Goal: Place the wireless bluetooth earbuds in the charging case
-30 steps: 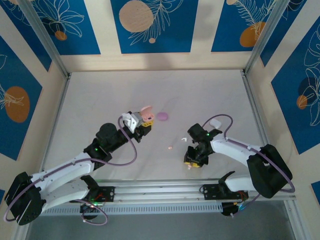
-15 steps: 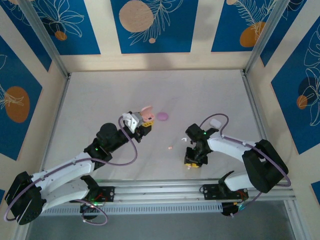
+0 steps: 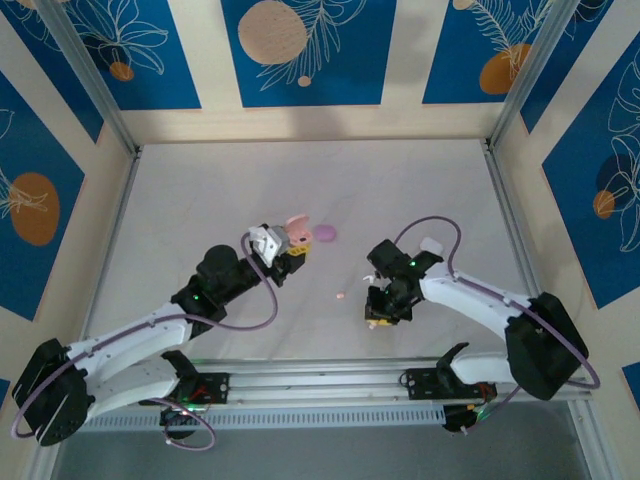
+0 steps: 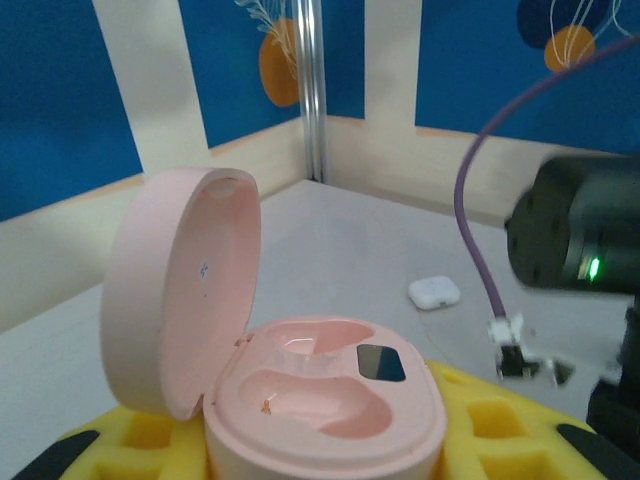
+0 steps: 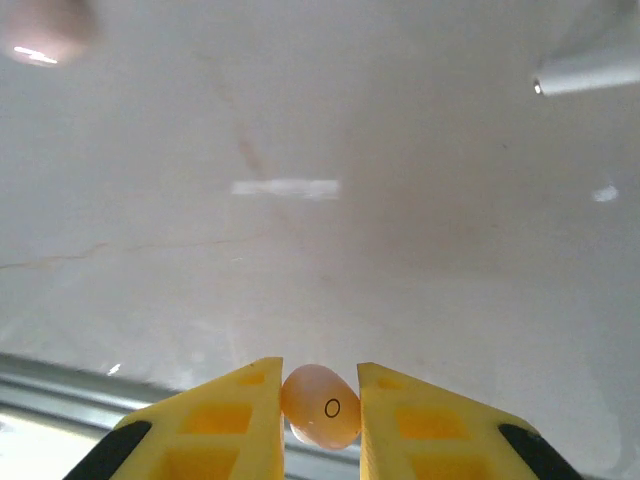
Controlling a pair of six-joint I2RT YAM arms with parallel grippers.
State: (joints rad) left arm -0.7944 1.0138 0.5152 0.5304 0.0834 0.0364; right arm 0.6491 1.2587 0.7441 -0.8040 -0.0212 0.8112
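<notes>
The right gripper pinches a pale pink earbud above the worktop's near edge, while the left gripper clamps the open pink charging case.

The left wrist view's bottom edge is cutting off the open pink case and the yellow fingers of the left end effector. From above, the earbud the right end effector is pinching is showing at its fingertips. A pink blur is running off the right wrist view's corner; a speck on the surface is looking too small to identify.
</notes>
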